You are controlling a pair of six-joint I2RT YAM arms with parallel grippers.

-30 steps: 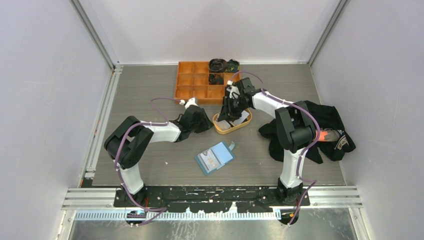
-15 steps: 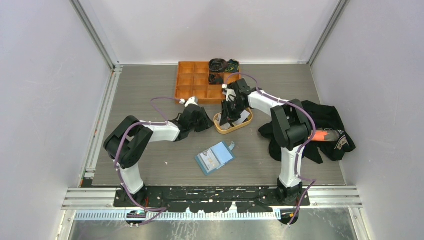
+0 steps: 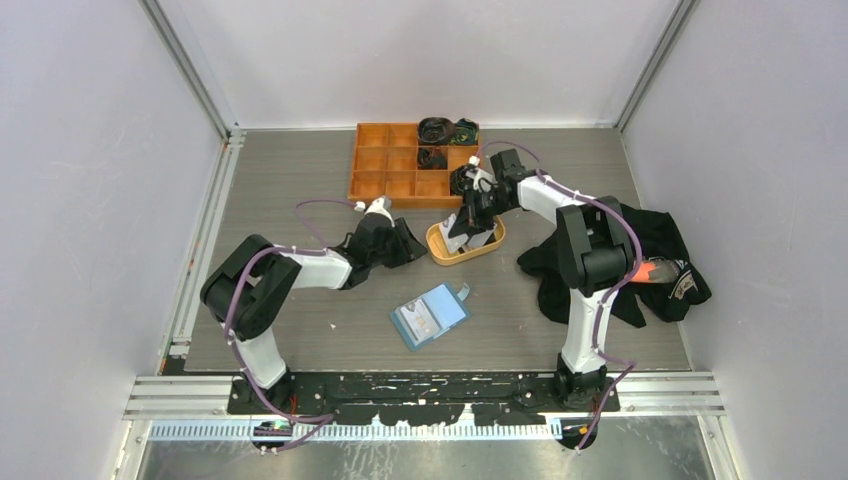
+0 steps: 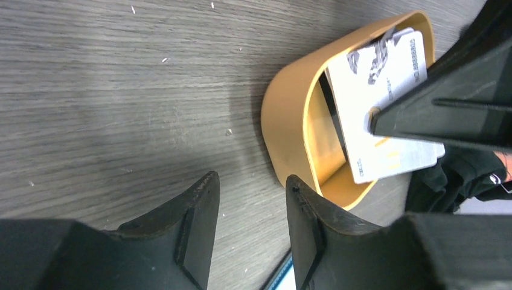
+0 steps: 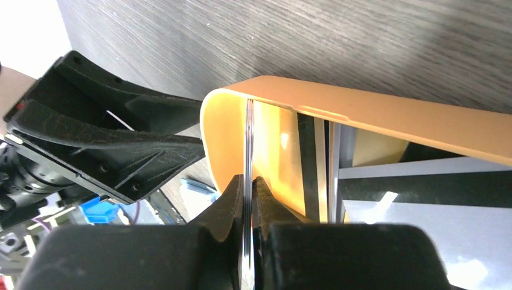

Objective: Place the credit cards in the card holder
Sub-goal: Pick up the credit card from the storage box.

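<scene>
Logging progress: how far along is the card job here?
Done: the card holder lies open; whether it holds cards cannot be told. In hand: the right gripper pinches one white card tilted up in the tan dish; the left gripper is open beside it. Left: slot that card, then the other cards in the dish.

The white card (image 4: pixel 395 75) in the tan dish (image 4: pixel 282 134) bears rows of small print, none legible.

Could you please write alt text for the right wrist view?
The right claw pinches a thin card edge-on at the tan dish, where more cards lie; the left claw sits beside it.
</scene>
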